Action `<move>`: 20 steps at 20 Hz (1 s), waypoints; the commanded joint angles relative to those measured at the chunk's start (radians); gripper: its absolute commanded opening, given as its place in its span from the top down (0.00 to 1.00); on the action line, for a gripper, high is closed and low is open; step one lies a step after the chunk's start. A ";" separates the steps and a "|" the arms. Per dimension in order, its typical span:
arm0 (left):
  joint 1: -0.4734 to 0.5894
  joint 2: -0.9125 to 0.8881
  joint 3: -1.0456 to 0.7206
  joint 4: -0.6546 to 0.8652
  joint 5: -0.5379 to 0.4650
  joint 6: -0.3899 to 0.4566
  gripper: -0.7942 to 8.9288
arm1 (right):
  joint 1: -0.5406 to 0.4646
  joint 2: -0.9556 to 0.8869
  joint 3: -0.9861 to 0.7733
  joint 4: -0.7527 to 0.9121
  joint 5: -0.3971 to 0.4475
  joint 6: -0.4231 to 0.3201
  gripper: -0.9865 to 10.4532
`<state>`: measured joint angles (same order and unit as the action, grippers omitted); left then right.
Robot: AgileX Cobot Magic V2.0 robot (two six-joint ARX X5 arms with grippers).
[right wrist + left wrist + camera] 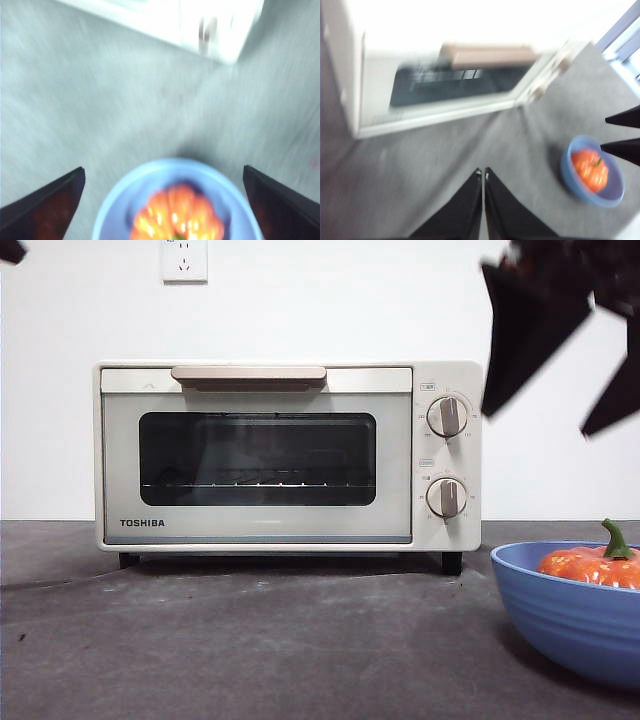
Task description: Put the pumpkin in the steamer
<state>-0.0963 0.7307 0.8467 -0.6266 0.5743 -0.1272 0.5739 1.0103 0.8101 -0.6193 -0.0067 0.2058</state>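
Observation:
The orange pumpkin point(592, 564) with a green stem lies in a blue bowl point(570, 615) at the table's right. The steamer, a cream Toshiba oven point(285, 455), stands behind with its door shut. My right gripper point(560, 340) hangs open high above the bowl, empty; its wrist view shows the pumpkin point(177, 212) and the bowl point(120, 200) between the wide jaws. My left gripper point(483, 175) is shut and empty, above the table in front of the oven point(445, 85); its view shows the pumpkin point(590, 169) in the bowl point(570, 167) and the right gripper's fingertips point(622, 117).
The dark grey table cloth point(250, 640) spreads before the oven. A white wall with a socket point(184, 260) stands behind. The oven has two knobs point(447, 417) on its right side and a handle point(248, 373) on top of the door.

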 commanded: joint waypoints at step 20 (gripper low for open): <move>-0.295 0.634 0.286 0.391 -0.288 0.008 0.90 | 0.006 -0.040 0.050 -0.039 -0.019 -0.011 0.47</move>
<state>-0.3855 1.3533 1.1061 -0.2493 0.2893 -0.1440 0.5739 0.9680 0.8467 -0.6651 -0.0257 0.2058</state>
